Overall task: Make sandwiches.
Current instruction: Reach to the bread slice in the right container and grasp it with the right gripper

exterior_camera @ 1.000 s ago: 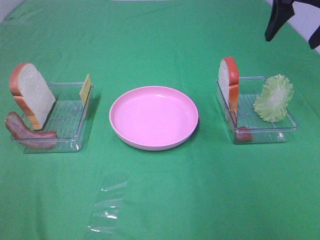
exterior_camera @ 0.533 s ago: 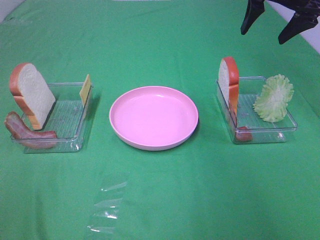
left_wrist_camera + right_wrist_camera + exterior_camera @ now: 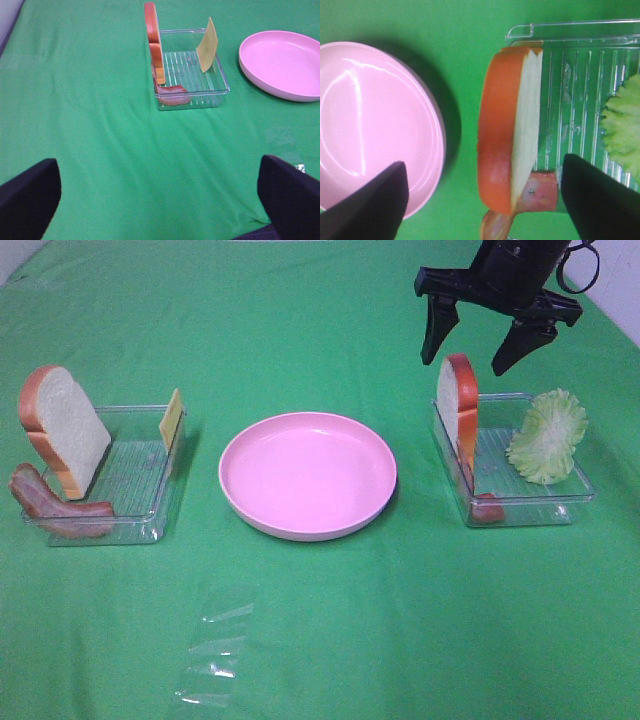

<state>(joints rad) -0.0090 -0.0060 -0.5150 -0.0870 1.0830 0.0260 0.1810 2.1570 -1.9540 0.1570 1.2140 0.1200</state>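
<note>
Exterior high shows me the right gripper [image 3: 466,362] spread wide just above the upright bread slice [image 3: 457,405] in the right tray [image 3: 530,512], touching nothing; my left gripper [image 3: 160,200], seen from its wrist, is spread wide too, empty over the bench [image 3: 100,140]. That slice stands on edge at the tray's wall nearest the pink plate [image 3: 305,530], a sausage at its foot, lettuce [image 3: 548,437] leaning opposite
</note>
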